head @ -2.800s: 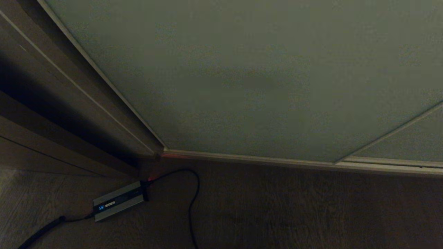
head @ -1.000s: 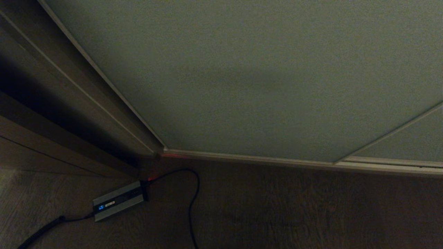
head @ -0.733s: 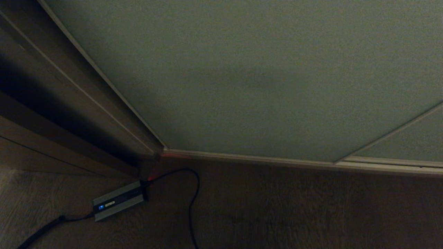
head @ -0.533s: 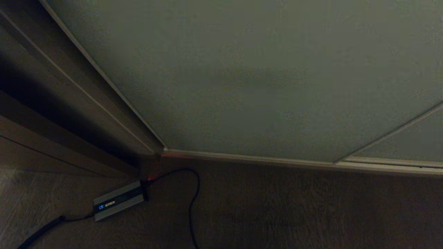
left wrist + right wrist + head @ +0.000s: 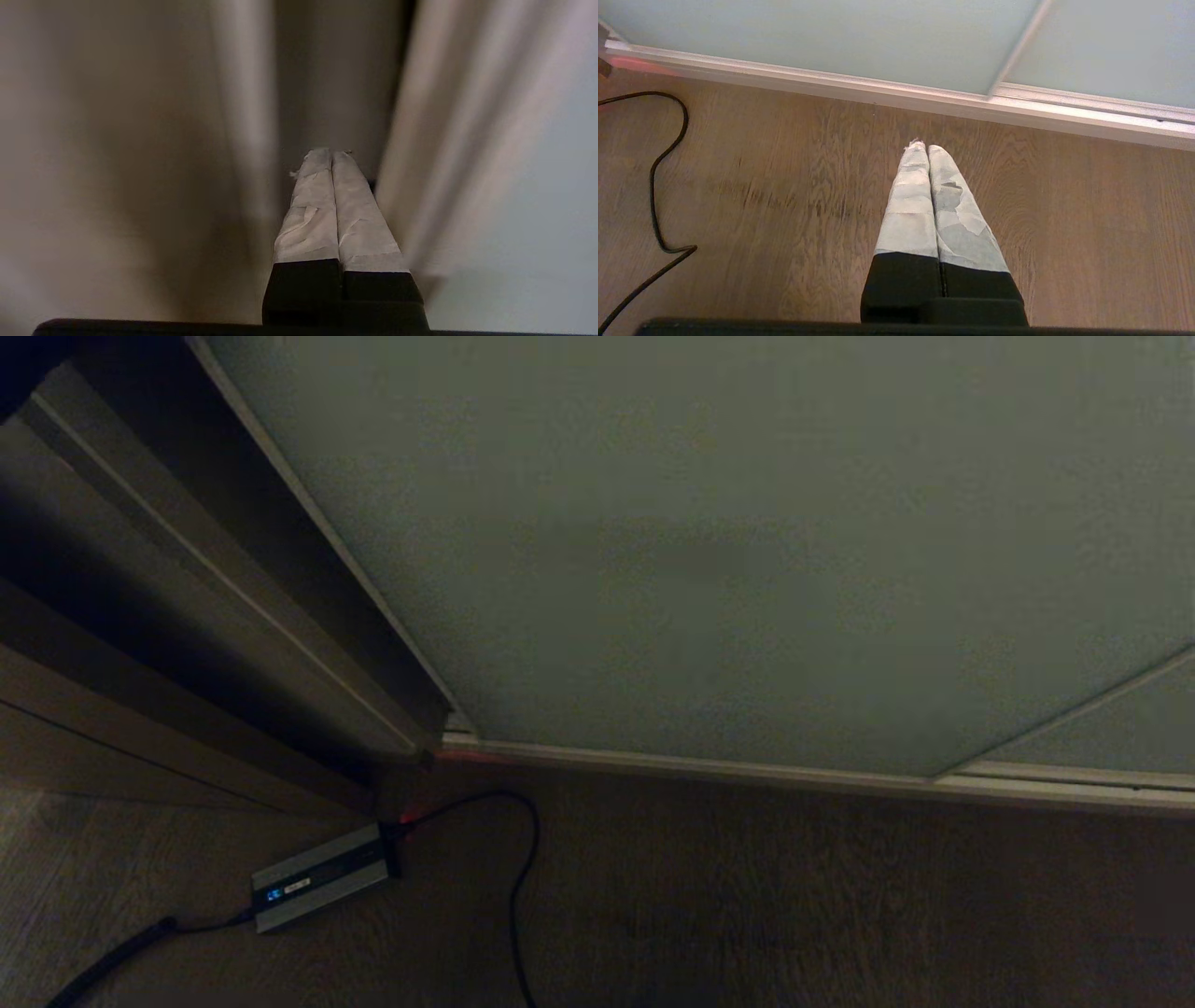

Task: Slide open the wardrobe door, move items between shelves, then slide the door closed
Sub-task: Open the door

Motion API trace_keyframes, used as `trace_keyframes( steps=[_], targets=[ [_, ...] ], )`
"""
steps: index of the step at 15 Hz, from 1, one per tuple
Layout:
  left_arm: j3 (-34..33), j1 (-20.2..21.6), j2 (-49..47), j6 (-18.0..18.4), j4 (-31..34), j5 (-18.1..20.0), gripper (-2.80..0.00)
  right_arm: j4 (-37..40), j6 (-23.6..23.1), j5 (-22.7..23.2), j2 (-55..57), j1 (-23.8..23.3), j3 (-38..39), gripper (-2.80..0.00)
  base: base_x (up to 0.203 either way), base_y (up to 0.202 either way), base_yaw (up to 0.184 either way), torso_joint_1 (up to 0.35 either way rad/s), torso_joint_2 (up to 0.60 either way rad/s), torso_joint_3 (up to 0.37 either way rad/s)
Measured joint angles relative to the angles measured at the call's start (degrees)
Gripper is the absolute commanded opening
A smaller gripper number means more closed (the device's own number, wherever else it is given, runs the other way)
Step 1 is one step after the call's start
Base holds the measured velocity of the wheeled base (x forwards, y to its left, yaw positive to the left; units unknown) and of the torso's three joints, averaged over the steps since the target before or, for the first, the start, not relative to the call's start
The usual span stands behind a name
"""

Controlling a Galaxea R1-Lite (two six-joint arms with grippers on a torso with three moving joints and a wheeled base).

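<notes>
Pinched shut and empty, the left gripper (image 5: 331, 152) may slip off the sliding wardrobe door (image 5: 747, 551) edge, seemingly barely wedged.

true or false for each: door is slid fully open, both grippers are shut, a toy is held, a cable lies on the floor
1. The sliding wardrobe door is slid fully open. False: only a narrow dark gap shows at its left edge.
2. The left gripper and the right gripper are both shut. True.
3. A plush toy is in the right gripper. False: its fingers are pressed together on nothing, above the wood floor.
4. A black cable lies on the floor beside a small grey box. True.
</notes>
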State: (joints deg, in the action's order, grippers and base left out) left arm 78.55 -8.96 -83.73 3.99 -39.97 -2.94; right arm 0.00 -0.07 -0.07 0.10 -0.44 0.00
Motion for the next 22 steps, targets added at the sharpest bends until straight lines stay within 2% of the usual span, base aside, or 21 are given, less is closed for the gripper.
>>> trace_keyframes(
  steps=[8, 14, 16, 18, 20, 22],
  targets=[
    [0.38, -17.05, -3.08, -0.24, 2.19, 0.38, -2.8, 0.0, 0.02, -0.02, 0.0, 0.02, 0.0, -2.8, 0.0, 0.0, 0.0, 0.0, 0.0, 0.0],
    [6.37, -28.47, -10.0, -0.13, 2.13, -0.45, -2.8, 0.0, 0.0, 0.0, 0.0, 0.0, 0.0, -2.8, 0.0, 0.0, 0.0, 0.0, 0.0, 0.0],
    [8.87, -29.69, -11.58, -0.09, 2.47, -3.47, -2.8, 0.0, 0.0, 0.0, 0.0, 0.0, 0.0, -2.8, 0.0, 0.0, 0.0, 0.0, 0.0, 0.0],
    [11.46, -29.2, -11.08, -0.04, 6.5, -6.81, -2.8, 0.0, 0.0, 0.0, 0.0, 0.0, 0.0, -2.8, 0.0, 0.0, 0.0, 0.0, 0.0, 0.0],
    [13.78, -26.02, -8.53, 0.08, 17.03, -7.89, -2.8, 0.0, 0.01, -0.01, 0.0, 0.0, 0.0, -2.8, 0.0, 0.0, 0.0, 0.0, 0.0, 0.0],
    [15.49, -20.62, -3.78, 0.43, 31.53, -7.97, -2.8, 0.0, 0.0, 0.02, 0.0, 0.0, 0.0, -2.8, 0.0, 0.0, 0.0, 0.0, 0.0, 0.0]
  ],
)
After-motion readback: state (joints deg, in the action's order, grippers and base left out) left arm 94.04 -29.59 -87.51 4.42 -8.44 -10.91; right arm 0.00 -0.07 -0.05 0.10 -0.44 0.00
